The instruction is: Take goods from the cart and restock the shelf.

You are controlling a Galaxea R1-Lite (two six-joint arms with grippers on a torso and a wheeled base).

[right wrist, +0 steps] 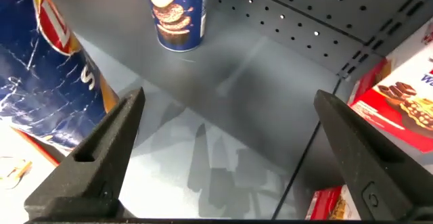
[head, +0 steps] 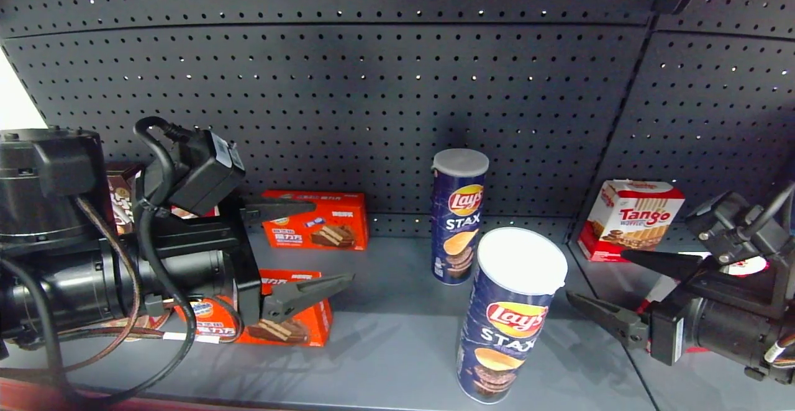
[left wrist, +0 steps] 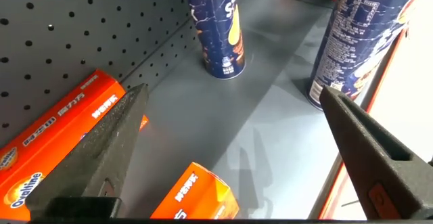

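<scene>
Two tall blue chip cans stand upright on the grey shelf (head: 385, 336): one near the front edge (head: 512, 318), one farther back (head: 458, 218). My left gripper (head: 332, 241) is open and holds nothing, hovering left of the cans over two orange wafer boxes, the rear one (head: 317, 220) and the front one (head: 292, 324). My right gripper (head: 596, 275) is open too, just right of the front can and apart from it. The left wrist view looks past the open gripper (left wrist: 233, 92) at both cans (left wrist: 216, 28) (left wrist: 355, 41). In the right wrist view the front can (right wrist: 47, 68) lies beside the open gripper (right wrist: 230, 95).
A red-and-white wafer box (head: 630, 218) stands at the back right, past a shelf divider. Red packs (right wrist: 331, 204) lie under my right arm. A brown box (head: 121, 194) is partly hidden behind my left arm. A perforated back panel (head: 397, 100) closes the shelf.
</scene>
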